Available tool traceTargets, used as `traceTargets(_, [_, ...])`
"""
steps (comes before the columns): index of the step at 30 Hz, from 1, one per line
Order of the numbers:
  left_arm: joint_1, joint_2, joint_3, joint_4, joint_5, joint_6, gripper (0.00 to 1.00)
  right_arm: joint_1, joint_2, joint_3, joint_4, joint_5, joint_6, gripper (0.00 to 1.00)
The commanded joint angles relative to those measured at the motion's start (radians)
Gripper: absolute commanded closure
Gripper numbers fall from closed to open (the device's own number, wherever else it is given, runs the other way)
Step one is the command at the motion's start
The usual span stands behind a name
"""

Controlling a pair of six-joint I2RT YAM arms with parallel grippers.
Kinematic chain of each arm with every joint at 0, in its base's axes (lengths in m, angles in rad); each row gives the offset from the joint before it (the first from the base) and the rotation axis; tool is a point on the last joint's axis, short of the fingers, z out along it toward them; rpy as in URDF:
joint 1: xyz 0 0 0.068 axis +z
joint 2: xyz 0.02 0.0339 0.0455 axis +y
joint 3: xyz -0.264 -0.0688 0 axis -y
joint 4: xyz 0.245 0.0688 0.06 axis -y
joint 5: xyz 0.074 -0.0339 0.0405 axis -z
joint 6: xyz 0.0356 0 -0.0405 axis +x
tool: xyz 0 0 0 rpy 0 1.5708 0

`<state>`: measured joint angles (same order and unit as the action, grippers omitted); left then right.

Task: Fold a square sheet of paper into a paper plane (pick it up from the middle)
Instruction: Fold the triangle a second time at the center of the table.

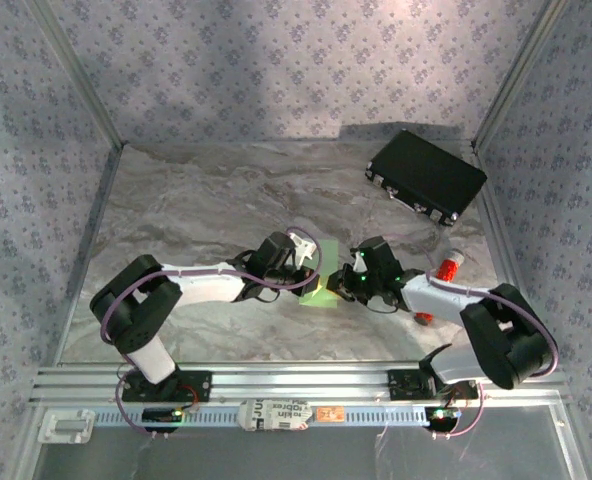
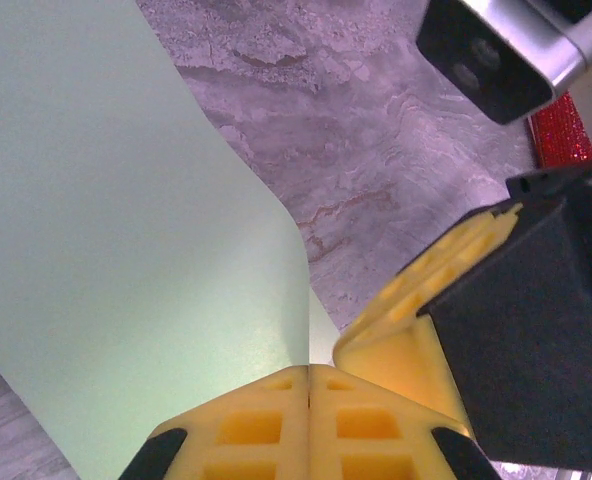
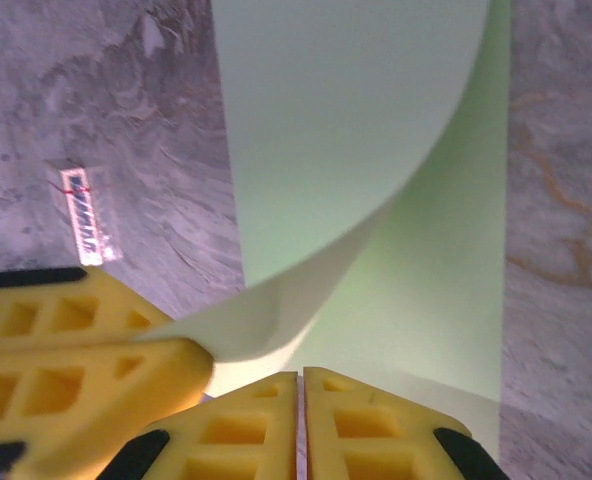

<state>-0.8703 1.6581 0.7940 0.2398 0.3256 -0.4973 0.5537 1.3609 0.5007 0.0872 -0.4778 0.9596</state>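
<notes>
The square sheet of paper (image 1: 328,288) is pale green and lies on the marbled table between my two grippers. In the left wrist view one flap of the sheet (image 2: 126,250) curls upward, and my left gripper (image 2: 309,372) is shut on its edge. The right wrist view shows the lower layer of the paper (image 3: 426,300) flat on the table, with the lifted flap arching above it. My right gripper (image 3: 300,378) is shut at the sheet's near edge. In the top view, left gripper (image 1: 310,272) and right gripper (image 1: 344,282) almost touch.
A black case (image 1: 426,177) lies at the back right. A small red cylinder (image 1: 448,266) stands just right of the right arm's wrist. A small clear tag (image 3: 84,215) rests on the table left of the sheet. Patterned walls close in the table on three sides.
</notes>
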Motion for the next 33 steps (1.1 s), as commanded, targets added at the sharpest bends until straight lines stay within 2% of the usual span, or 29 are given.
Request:
traceTargets(1, [0.008, -0.001, 0.013, 0.028, 0.001, -0.021, 1.00, 0.020, -0.010, 0.003, -0.108, 0.062, -0.044, 0.90])
traceTargets(8, [0.007, 0.004, 0.007, 0.020, -0.005, -0.033, 1.00, 0.026, 0.056, 0.015, -0.079, 0.053, -0.058, 0.90])
traceTargets(15, [0.005, 0.014, 0.001, 0.044, -0.006, -0.068, 1.00, 0.022, 0.129, 0.061, -0.166, 0.075, -0.136, 0.91])
traceTargets(26, [-0.022, 0.041, -0.004, 0.128, -0.041, -0.154, 1.00, -0.043, 0.117, 0.086, -0.290, 0.062, -0.254, 0.91])
traceTargets(33, [-0.047, 0.058, -0.009, 0.167, -0.082, -0.196, 1.00, -0.060, 0.080, 0.113, -0.310, 0.039, -0.262, 0.90])
